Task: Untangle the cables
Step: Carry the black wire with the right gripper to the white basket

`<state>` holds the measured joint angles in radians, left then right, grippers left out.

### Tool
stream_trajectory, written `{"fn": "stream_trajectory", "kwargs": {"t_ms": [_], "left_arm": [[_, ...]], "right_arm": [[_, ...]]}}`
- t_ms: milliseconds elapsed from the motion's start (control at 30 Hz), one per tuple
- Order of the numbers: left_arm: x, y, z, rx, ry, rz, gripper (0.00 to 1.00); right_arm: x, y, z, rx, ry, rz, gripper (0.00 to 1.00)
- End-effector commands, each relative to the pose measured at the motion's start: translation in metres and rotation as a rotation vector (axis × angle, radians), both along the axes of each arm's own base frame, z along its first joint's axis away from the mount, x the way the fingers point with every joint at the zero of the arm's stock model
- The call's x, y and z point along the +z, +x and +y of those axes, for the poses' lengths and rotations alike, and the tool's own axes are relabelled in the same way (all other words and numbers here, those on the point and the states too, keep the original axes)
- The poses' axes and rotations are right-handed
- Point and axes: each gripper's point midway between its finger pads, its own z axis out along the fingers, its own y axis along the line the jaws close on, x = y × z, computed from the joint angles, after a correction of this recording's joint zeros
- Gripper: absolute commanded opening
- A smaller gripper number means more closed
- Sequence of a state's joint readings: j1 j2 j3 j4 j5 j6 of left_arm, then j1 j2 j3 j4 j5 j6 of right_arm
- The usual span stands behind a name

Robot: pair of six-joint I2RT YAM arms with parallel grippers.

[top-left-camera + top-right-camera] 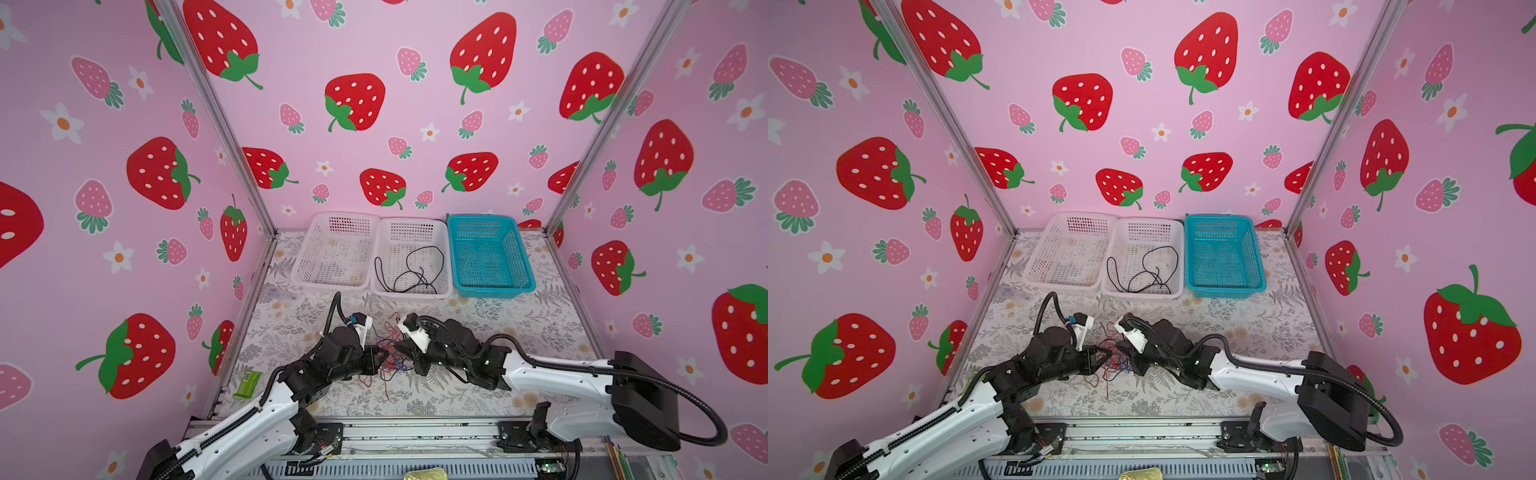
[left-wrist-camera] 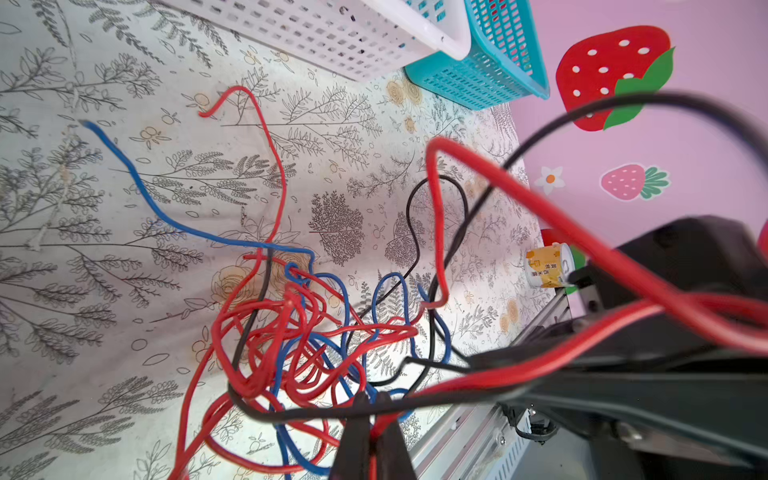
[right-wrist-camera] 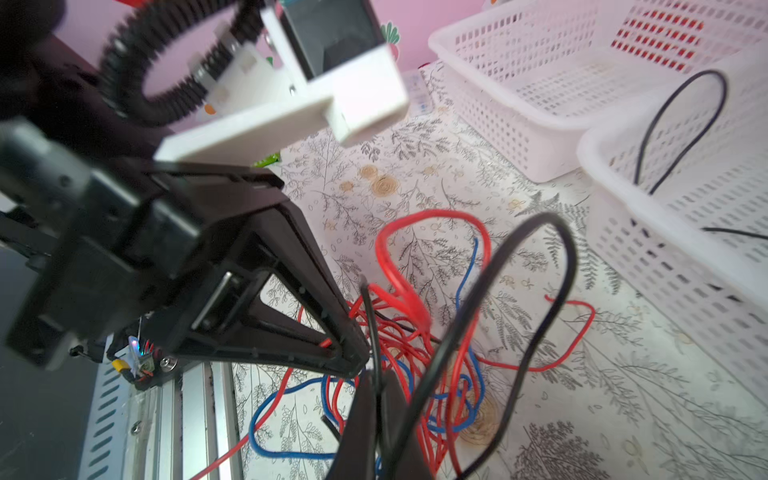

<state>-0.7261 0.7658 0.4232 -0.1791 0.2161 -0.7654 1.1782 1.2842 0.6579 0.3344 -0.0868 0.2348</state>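
Left tool (image 2: 372, 409) is clamped shut at the edge of the cables (image 2: 299, 332). A black strand and a red one cross right at its tips, and I cannot tell which it truly pinches. My right tool (image 3: 377, 415) is closed too, with a thin black strand rising from between its tips. In both top views the two tools meet nose to nose over the knot, which lies on the tabletop (image 1: 498, 332) between the arms. A separate black cable (image 1: 415, 277) lies loose in the middle white basket (image 1: 415, 294).

I judge these wires light and limp, with just enough spring to keep their loops. Nothing weighs the bunch down, so a hard pull would likely drag the whole lot or cinch the knot tighter. The insulation looks smooth, so a strand may slide through shut tips.

Where I would take hold is a free end or an outer loop, not the dense middle. The blue end (image 2: 124, 162) and the red end (image 2: 249, 91) both lie apart from the knot. I would pin the bunch with one tool and draw a single strand out slowly with the other.
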Motion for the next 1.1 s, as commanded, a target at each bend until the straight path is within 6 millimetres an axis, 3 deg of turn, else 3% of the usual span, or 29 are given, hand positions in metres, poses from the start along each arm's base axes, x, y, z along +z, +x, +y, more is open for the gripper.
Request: {"fn": "stream_trajectory", "kwargs": {"t_ms": [0, 233, 533, 600, 800, 833, 1067], "left_arm": [[-0.004, 0.002, 0.005, 0.035, 0.014, 0.011, 0.00], [-0.026, 0.000, 0.013, 0.055, 0.077, 0.062, 0.00], [-0.048, 0.000, 0.018, 0.064, 0.140, 0.095, 0.00], [-0.052, -0.001, 0.019, 0.063, 0.151, 0.102, 0.00], [-0.057, -0.001, 0.020, 0.061, 0.164, 0.110, 0.00], [-0.057, -0.001, 0.020, 0.061, 0.161, 0.108, 0.00], [-0.042, 0.007, 0.013, 0.062, 0.126, 0.070, 0.00]], "right_arm": [[0.034, 0.011, -0.016, -0.084, 0.037, -0.075, 0.00], [0.099, 0.032, -0.059, -0.224, 0.115, -0.154, 0.00], [0.201, 0.056, -0.102, -0.410, 0.204, -0.262, 0.00], [0.235, 0.054, -0.117, -0.440, 0.262, -0.291, 0.00], [0.296, 0.055, -0.143, -0.518, 0.313, -0.360, 0.00], [0.303, 0.055, -0.146, -0.525, 0.318, -0.374, 0.00], [0.284, 0.093, -0.109, -0.513, 0.216, -0.361, 0.00]]}}
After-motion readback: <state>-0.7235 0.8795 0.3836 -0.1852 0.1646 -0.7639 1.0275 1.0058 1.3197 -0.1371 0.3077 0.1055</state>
